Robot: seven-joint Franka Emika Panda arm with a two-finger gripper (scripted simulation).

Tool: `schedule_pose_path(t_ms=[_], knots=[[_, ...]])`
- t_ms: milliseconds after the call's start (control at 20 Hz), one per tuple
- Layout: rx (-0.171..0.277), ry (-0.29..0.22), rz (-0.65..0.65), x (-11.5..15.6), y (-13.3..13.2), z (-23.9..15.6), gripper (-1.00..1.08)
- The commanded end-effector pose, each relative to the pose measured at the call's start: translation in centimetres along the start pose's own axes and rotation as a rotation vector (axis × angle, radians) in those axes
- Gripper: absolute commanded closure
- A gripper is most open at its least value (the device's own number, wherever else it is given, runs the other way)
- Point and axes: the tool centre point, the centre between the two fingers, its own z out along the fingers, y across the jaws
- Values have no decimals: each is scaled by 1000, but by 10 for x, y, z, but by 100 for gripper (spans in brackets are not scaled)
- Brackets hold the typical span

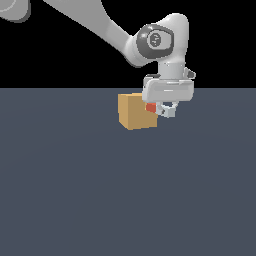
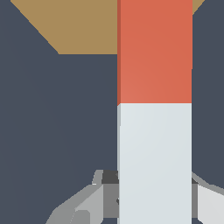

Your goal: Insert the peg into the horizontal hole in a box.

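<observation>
I count one box [image 1: 136, 111] on the dark grey floor [image 1: 125, 200] — a plain tan cube, standing flat, with the arm [image 1: 150, 40] reaching down just beside it on the exterior view's right. There is one peg [image 2: 155, 109] as well, and from the wrist view I see it as a long square bar, its near half pale grey-white and its far half orange-red, running away from the camera toward the tan face. In the exterior view part of its white end shows at the fingers, and a small orange-red bit of it shows, right against the side of the cube that faces the exterior view's right. I cannot make out the horizontal hole itself from either view, so I cannot say whether the orange tip is inside the box or only touching its face. The gripper [image 2: 155, 192] is one unit with two fingers [image 2: 89, 199], and they sit pressed on either side of the peg's white end — clamped on it, holding it level. Nothing else lies on the floor that I can count.
</observation>
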Motion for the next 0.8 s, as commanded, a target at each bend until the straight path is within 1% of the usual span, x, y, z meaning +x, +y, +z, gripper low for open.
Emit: schedule_pose_path(t_ms=[0, 750], knots=[[-2, -1, -2, 0, 1, -1, 108], [-1, -1, 0, -1, 0, -1, 108]])
